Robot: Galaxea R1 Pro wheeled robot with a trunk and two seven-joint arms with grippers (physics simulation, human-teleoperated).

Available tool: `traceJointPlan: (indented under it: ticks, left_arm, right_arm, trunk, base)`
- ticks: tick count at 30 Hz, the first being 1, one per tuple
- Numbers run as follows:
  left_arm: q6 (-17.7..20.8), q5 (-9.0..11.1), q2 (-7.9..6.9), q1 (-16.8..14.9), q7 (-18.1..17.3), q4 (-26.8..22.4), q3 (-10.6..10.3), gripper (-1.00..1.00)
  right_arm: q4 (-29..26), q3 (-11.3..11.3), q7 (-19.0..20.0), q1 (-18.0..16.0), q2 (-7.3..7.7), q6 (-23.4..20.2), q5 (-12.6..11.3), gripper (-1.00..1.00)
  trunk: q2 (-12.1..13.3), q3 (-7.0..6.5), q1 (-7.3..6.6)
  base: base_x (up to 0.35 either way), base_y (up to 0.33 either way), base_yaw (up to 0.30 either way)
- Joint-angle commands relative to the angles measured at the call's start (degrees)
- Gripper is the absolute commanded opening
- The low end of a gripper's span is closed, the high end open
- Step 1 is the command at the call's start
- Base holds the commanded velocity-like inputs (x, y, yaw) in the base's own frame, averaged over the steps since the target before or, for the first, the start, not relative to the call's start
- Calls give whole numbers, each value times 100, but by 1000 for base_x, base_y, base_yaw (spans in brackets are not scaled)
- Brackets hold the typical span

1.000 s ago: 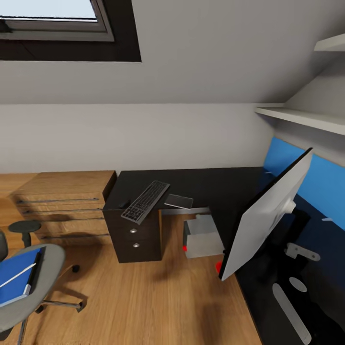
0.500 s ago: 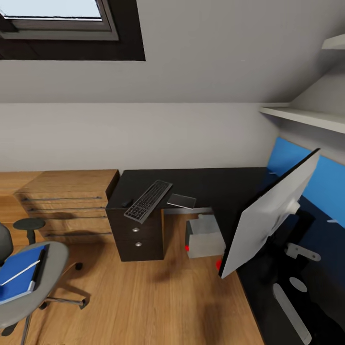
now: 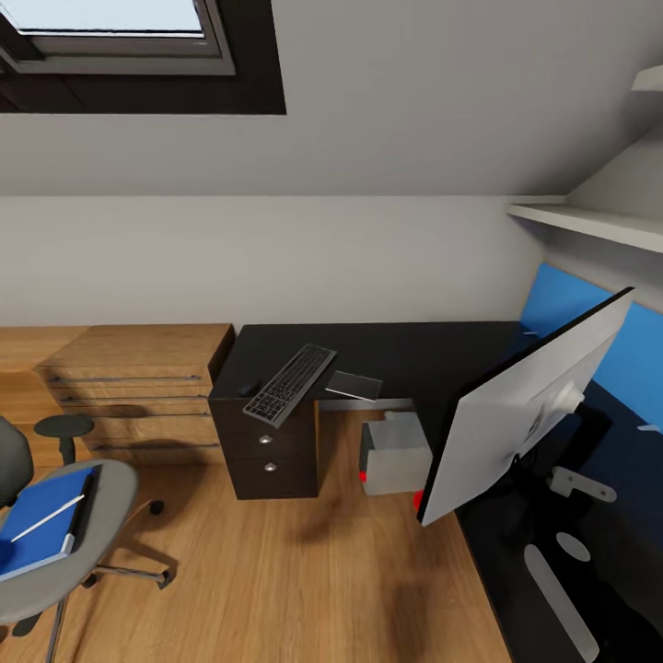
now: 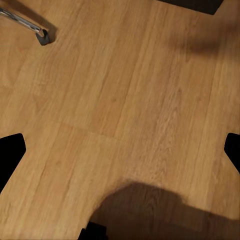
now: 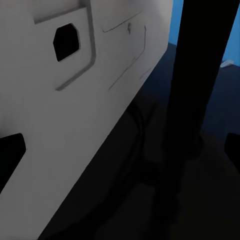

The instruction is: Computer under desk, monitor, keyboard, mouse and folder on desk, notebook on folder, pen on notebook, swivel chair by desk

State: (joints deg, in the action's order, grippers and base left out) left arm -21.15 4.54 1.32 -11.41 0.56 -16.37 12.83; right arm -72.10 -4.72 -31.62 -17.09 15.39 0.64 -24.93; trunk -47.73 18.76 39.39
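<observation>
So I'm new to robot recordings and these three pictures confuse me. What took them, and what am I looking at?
It is a simulated wheeled robot with two arms, and it carries three cameras.

The head view looks down into a bedroom. A black desk carries the keyboard, a small black mouse, the dark notebook and, nearer, the monitor seen from its pale back. The grey computer stands on the floor under the desk. The swivel chair holds the blue folder with the white pen on it.

The left wrist camera looks at the wooden floor. The right wrist camera is close to the monitor's back, beside its black stand.

The dark shapes at those pictures' edges are probably fingertips; nothing lies between them.
</observation>
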Motion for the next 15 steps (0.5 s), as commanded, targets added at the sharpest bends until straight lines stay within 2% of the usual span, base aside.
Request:
traceJointPlan:
  ticks: [1, 8, 15]
  left_arm:
    - [-15, 47, 0, -2, 6, 2, -17, 100]
    - [-14, 47, 0, -2, 6, 2, -17, 100]
    - [-12, 47, 0, -4, 6, 2, -17, 100]
  right_arm:
    - [-6, -20, -38, -5, 8, 6, -41, 100]
    - [-6, -20, -37, -5, 8, 6, -43, 100]
    - [-6, -20, -37, -5, 8, 6, -46, 100]
  trunk:
    - [-5, 7, 1]
    - [-5, 4, 1]
    - [-5, -30, 1]
  base:
    - [0, 0, 3]
    - [0, 0, -7]
    - [0, 0, -104]
